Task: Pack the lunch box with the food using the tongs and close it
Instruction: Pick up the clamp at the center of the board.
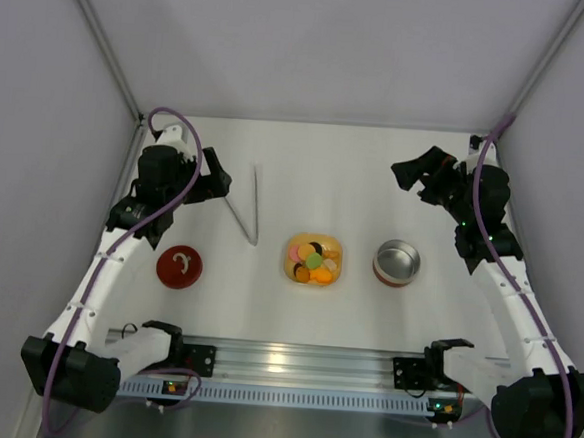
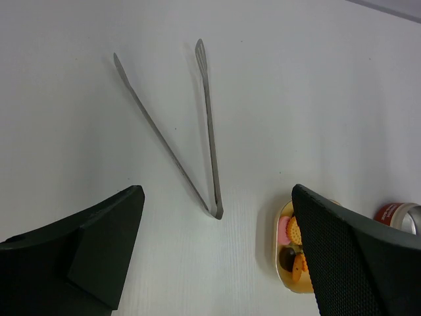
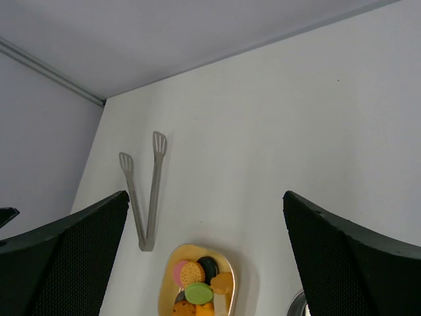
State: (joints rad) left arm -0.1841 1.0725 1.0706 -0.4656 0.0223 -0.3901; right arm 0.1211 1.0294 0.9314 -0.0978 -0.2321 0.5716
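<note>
- The left gripper (image 1: pixel 215 177) hangs at the upper left of the overhead view, above the table (image 1: pixel 335 172). In its wrist view the two dark fingers (image 2: pixel 99 250) sit at the bottom corners, spread to their widest, with nothing between them.
- The right gripper (image 1: pixel 407 174) hangs at the upper right of the overhead view. Its fingers (image 3: pixel 348 263) are also far apart and hold nothing.
- The tongs (image 1: pixel 256 217) lie flat on the table, left of centre and just right of the left gripper. They form a narrow V with the joined end toward the bottom of the frame and the tips toward the back wall.
- In the left wrist view the joint of the tongs (image 2: pixel 216 209) lies near the middle, between the two fingers and apart from both.
- A yellow dish (image 1: pixel 289 261) sits at the centre of the overhead view, with the food (image 1: pixel 315 259) piled inside it in orange, green, pink, yellow and dark brown pieces.
- The lunch box (image 1: pixel 397 258) stands just right of the dish, open, its steel inside bare.
- Its red lid (image 1: pixel 179 266) lies at the lower left, well apart from the box, with the white curl mark facing up.
- The right wrist view shows the tongs at centre left and the dish at the bottom edge.
</note>
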